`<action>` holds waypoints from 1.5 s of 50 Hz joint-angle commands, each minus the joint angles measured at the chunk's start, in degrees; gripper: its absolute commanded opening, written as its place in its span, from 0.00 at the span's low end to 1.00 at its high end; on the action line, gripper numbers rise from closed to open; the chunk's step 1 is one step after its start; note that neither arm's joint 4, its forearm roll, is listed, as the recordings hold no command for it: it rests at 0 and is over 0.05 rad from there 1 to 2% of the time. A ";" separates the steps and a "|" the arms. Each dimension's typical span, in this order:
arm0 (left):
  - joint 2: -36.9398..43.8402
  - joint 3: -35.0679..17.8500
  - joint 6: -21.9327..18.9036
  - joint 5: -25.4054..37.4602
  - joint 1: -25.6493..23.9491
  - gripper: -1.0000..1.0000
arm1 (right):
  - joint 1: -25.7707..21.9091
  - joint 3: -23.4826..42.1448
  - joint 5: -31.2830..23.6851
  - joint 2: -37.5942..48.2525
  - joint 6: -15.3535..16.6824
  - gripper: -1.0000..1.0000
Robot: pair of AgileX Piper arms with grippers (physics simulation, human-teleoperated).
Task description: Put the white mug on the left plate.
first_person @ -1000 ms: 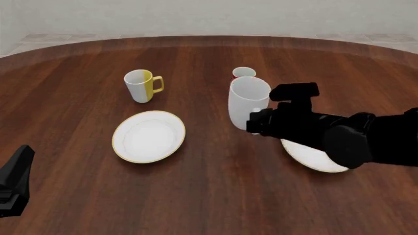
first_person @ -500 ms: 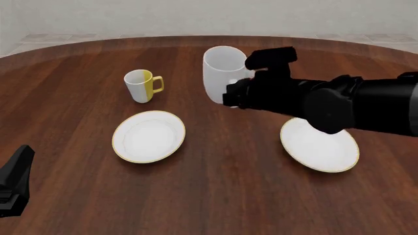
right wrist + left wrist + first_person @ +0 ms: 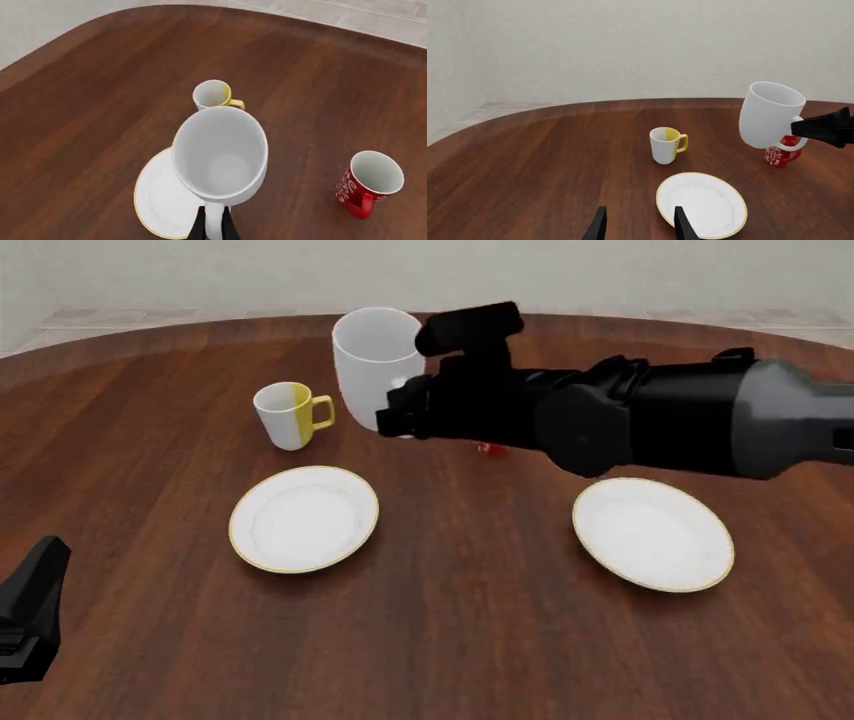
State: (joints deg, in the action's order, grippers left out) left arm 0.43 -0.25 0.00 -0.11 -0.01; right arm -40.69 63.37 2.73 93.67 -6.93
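The tall white mug (image 3: 376,362) hangs in the air, tilted, held by its handle in my right gripper (image 3: 400,424), which is shut on it. It is above the table, beyond and to the right of the left plate (image 3: 304,518), a white plate with a golden rim. In the right wrist view the mug (image 3: 220,150) is seen from above, open and empty, partly over the left plate (image 3: 160,199). My left gripper (image 3: 639,229) is open and empty, low at the near left (image 3: 30,612). In its view the mug (image 3: 767,115) is beyond and to the right of the left plate (image 3: 702,205).
A small white-and-yellow mug (image 3: 290,415) stands beyond the left plate. A red cup (image 3: 369,183) stands on the table, almost hidden behind my right arm in the front view. The second plate (image 3: 653,534) lies at the right.
My right gripper has lifted the white mug off the table by the right plate and carried it up and to the left. The left arm has not moved.
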 commanded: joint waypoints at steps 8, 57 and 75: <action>0.00 0.00 0.00 0.00 -0.01 1.00 | -6.06 9.59 -2.16 7.01 0.38 0.00; 0.00 0.00 0.00 0.00 0.01 1.00 | -10.23 9.26 0.04 11.72 -2.85 0.00; 0.00 0.00 0.00 0.00 0.00 1.00 | -10.32 8.02 1.33 12.78 -4.25 0.00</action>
State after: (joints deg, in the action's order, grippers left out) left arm 0.43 -0.25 0.00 -0.11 -0.01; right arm -50.89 71.73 3.38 106.07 -10.13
